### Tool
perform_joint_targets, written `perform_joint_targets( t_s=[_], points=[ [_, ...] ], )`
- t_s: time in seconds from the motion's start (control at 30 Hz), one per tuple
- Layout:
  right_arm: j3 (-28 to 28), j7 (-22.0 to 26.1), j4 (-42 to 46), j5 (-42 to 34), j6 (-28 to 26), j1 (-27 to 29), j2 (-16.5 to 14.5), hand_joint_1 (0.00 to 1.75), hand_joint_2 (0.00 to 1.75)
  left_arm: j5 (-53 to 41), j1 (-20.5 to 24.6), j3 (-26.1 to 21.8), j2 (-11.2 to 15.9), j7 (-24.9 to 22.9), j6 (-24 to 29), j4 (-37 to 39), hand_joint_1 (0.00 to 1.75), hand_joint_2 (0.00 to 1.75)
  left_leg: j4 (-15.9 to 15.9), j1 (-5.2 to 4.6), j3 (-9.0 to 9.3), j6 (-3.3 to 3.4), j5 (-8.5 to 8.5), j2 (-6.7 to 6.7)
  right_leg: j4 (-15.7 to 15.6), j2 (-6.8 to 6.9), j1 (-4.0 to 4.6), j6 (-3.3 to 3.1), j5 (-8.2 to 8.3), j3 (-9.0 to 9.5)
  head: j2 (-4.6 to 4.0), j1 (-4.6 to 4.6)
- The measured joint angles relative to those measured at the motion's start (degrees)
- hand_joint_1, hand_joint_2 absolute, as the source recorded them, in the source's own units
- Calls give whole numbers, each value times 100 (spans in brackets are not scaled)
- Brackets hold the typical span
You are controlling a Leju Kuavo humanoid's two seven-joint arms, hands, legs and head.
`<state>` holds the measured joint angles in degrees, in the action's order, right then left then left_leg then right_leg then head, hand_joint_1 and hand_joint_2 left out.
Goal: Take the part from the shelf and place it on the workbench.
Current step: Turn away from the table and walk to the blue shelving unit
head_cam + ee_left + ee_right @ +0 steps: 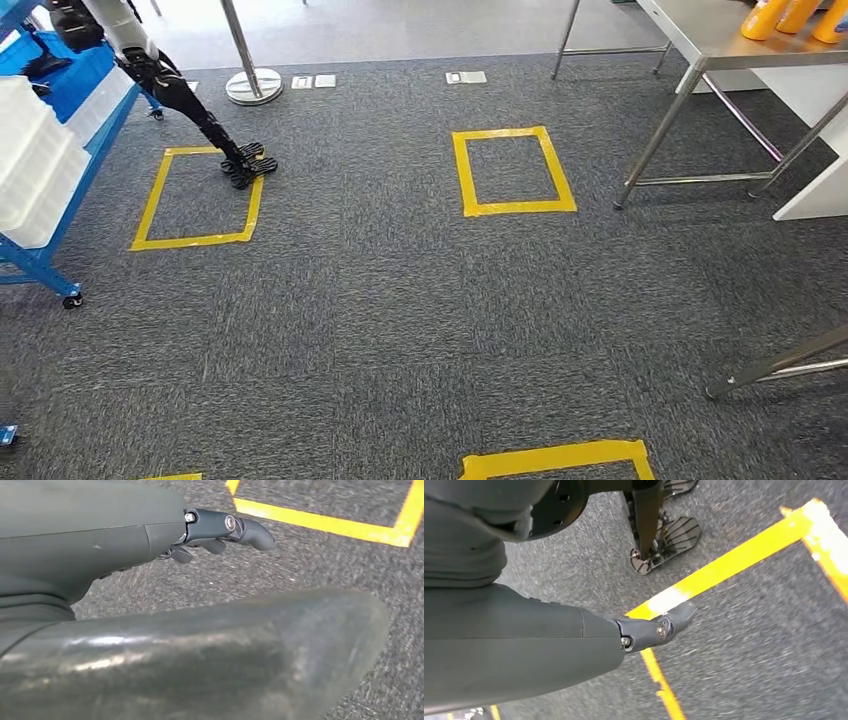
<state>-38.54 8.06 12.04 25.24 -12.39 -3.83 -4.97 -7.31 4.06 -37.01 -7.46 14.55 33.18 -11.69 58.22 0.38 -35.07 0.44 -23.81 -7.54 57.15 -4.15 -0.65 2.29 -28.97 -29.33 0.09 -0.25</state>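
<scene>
We are early in the task, as we judge it: both arms hang at our sides and neither hand carries a part. In the left wrist view our left hand (220, 530) shows fingers loosely extended with nothing between them, over grey carpet (380, 300). In the right wrist view our right hand (656, 625) shows one finger stretched out above a yellow tape line (724, 565), holding nothing we can see; how the rest of that hand lies we cannot tell.

In the head view the blue shelf (60, 110) stands at ten o'clock with white bins (35, 160) on it. The part itself we cannot pick out; presumably it lies in one of those bins. The steel bench (730, 45) stands at two o'clock, with orange bottles (790, 18) by its near edge. Another robot's legs (200, 120) stand beside the shelf at eleven o'clock, on a taped square (195, 195).

Still ahead: reaching the shelf, grasping the part, carrying it over, setting it down

No writing or labels can be read
</scene>
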Motion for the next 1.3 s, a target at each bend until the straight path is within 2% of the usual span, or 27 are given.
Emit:
perform_joint_targets(
  t_s=[0.07,0.1,0.13,0.2,0.27,0.3,0.33,0.37,0.43,0.5,0.57,0.6,0.63,0.67,0.73,0.8,0.83,0.87,0.9,0.93,0.97,1.03,1.1,1.13,1.17,1.23,1.3],
  points=[
    [0,5,0,-1,1,-19,-6,0,0,-4,-19,-3,1,23,-14,1,0,0,-14,9,-33,-67,39,-79,-11,116,20,-96,40,17,0,-3],
    [-1,13,0,-1,1,-25,-9,0,0,-6,-30,-8,1,45,-42,2,0,0,20,14,-66,-93,20,-9,-23,188,18,-147,66,26,0,-6],
    [-1,21,0,0,1,-23,-9,0,0,-4,-38,-14,1,64,-91,2,0,0,134,13,-130,-110,-64,137,-39,267,10,-200,91,37,0,-18],
    [-2,37,0,5,0,-5,-2,0,0,-3,-33,-21,1,71,-248,2,0,0,697,12,-391,-134,-429,531,-56,432,13,-275,117,26,0,-55],
    [-3,39,0,7,0,15,9,0,0,-4,-25,-21,-1,32,-437,3,0,0,1402,36,-704,-175,-766,695,-54,611,38,-300,116,14,0,-76],
    [-3,38,0,7,1,17,13,0,0,-4,-26,-22,0,9,-524,3,0,0,1568,49,-766,-192,-801,720,-53,702,45,-301,114,9,0,-77],
    [-3,38,0,7,2,13,15,0,0,-4,-31,-23,3,-7,-596,4,0,0,1516,62,-714,-205,-730,744,-52,789,48,-301,111,9,0,-79],
    [-3,38,0,7,7,9,15,0,0,-4,-34,-24,9,-16,-647,4,0,0,1262,72,-553,-214,-582,792,-50,867,47,-294,103,15,0,-79],
    [-3,40,0,6,17,4,19,0,0,-4,-28,-25,17,-24,-710,4,0,0,518,68,-98,-214,-286,1048,-33,1002,73,-251,66,28,0,-86],
    [-3,47,0,5,22,1,26,0,0,-5,-12,-25,17,-27,-742,4,0,0,122,39,126,-170,-198,1196,-16,1115,115,-190,24,41,0,-53],
    [-3,56,0,1,23,-16,27,0,0,-15,-6,-25,19,-30,-750,4,0,0,77,3,104,-91,-188,1071,-23,1235,115,-141,15,73,0,-13],
    [-3,61,0,0,26,-28,26,0,0,-24,-9,-25,20,-33,-749,4,0,0,59,1,94,-49,-167,997,-6,1227,99,-114,-1,76,0,-8],
    [-4,64,0,-1,28,-34,23,0,0,-33,-11,-25,23,-36,-745,4,0,0,40,6,87,-5,-141,928,70,1120,82,-95,-55,40,0,-4],
    [-4,67,-1,-1,31,-33,20,0,0,-42,-6,-26,29,-40,-741,3,0,0,20,20,79,38,-114,855,281,944,68,-96,-174,-61,0,6],
    [-4,69,-3,0,33,-16,13,0,0,-52,9,-26,41,-44,-737,2,0,0,8,30,40,93,-77,698,1047,567,48,-142,-524,-437,0,29],
    [-4,68,-7,0,33,7,11,0,0,-57,17,-26,49,-46,-737,2,0,0,9,24,-1,115,-50,505,1722,448,43,-147,-746,-781,0,36],
    [-4,68,-8,0,34,14,11,0,0,-58,12,-26,51,-50,-737,2,0,0,10,22,-10,113,-37,410,1757,432,42,-117,-719,-810,0,38],
    [-4,68,-9,0,34,16,12,0,0,-59,6,-26,54,-54,-736,2,0,0,10,23,-13,103,-24,319,1542,410,39,-72,-599,-717,0,37],
    [-4,68,-9,1,34,14,14,0,0,-61,1,-27,55,-60,-735,2,0,0,10,26,-14,87,-10,233,1158,356,32,-28,-430,-537,0,39],
    [-4,68,-9,2,35,12,15,0,0,-67,-2,-27,56,-64,-734,2,0,0,14,22,-20,63,6,150,705,231,21,3,-259,-330,0,42],
    [-5,67,-9,3,35,9,15,0,0,-76,0,-27,57,-66,-732,2,0,0,19,13,-29,37,19,72,347,129,13,1,-125,-168,0,39],
    [-6,61,-9,7,35,0,15,0,0,-94,-4,-27,60,-68,-726,2,0,0,13,-4,-52,-26,53,-49,35,21,23,-59,-14,-36,0,36],
    [-6,55,-9,9,36,-14,6,0,0,-100,-35,-29,72,-72,-719,3,0,0,-4,9,-85,-94,88,-125,23,149,29,-150,36,-7,0,35],
    [-6,54,-9,10,37,-16,4,0,0,-101,-51,-31,79,-74,-713,3,0,0,41,7,-120,-120,52,-44,12,218,20,-196,63,2,0,31],
    [-6,54,-9,10,38,-13,2,0,0,-103,-59,-32,86,-77,-707,4,0,0,192,3,-197,-140,-61,118,-2,295,8,-238,87,9,0,13],
    [-7,54,-9,11,40,13,10,0,0,-108,-55,-34,89,-83,-700,4,0,0,807,-5,-465,-168,-462,534,-10,455,21,-289,102,-6,0,-20],
    [-8,54,-9,11,42,39,14,0,0,-110,-53,-34,89,-89,-700,5,0,0,1480,16,-747,-196,-772,703,-8,636,52,-301,94,-13,0,-32]
  ],
)
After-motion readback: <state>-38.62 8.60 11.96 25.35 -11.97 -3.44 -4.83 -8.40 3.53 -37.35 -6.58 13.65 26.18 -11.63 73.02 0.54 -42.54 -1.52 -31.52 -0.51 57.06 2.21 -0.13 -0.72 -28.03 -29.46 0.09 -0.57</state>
